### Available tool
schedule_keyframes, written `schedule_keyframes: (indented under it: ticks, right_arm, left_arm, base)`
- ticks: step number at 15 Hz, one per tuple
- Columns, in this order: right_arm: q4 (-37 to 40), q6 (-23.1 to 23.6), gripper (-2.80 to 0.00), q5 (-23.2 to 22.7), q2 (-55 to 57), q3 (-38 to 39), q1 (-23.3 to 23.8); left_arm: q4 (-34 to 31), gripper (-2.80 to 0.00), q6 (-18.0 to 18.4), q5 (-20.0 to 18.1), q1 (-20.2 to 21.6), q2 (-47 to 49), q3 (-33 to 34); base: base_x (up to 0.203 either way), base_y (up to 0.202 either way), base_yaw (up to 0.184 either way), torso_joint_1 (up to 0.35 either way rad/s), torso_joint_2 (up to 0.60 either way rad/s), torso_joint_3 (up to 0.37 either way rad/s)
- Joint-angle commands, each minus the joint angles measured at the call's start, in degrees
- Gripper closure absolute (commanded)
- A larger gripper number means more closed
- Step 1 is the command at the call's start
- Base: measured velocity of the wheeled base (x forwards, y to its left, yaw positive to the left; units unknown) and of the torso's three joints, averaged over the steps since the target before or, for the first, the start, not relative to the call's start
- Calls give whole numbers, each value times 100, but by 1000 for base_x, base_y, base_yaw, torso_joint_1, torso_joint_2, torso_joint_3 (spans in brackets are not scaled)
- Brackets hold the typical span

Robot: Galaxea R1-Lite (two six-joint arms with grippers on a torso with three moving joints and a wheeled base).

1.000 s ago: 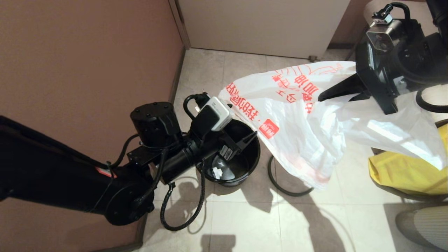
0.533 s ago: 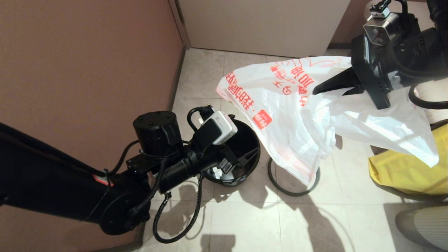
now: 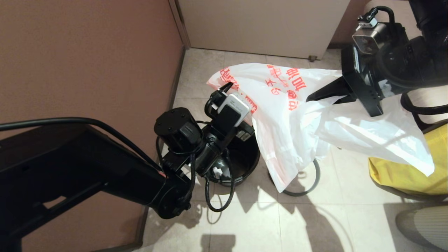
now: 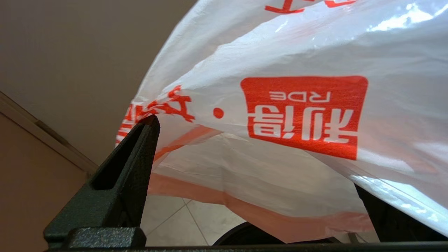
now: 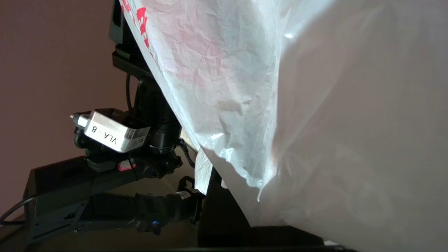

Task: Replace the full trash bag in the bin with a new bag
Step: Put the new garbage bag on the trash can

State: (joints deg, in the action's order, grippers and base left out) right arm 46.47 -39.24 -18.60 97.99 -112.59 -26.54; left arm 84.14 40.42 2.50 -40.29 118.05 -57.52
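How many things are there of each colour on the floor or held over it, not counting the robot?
White: 1, the new bag
Black: 1, the bin
Grey: 1, the ring rim lying on the floor
Yellow: 1, the big yellow bag
Beige: 1, the ribbed thing at the lower right
Total: 5

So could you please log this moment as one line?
right gripper: shut on new bag | left gripper: open, at bag | bin: unlined
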Motion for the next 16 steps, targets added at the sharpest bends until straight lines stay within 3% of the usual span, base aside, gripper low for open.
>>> schedule_keyframes:
  ticks: [1,3,13,14,16]
  right_arm:
    - [29,-22,0,-12,27,0,133]
    - [29,-47,0,-29,19,0,246]
    - [925,-136,0,-100,-25,0,237]
    - [943,-132,0,-100,-9,0,237]
    - [943,-119,0,-104,36,0,237]
  left_arm:
    - [71,-280,48,48,-7,-117,103]
    - [56,-280,142,57,-40,-290,326]
    - [4,-280,102,401,-102,-226,154]
    - [7,0,93,391,-104,-230,145]
    - [17,0,80,390,-214,-288,183]
  base:
    - [0,0,0,0,0,0]
    - [0,0,0,0,0,0]
    - [0,0,0,0,0,0]
    - [0,0,0,0,0,0]
    - [0,0,0,0,0,0]
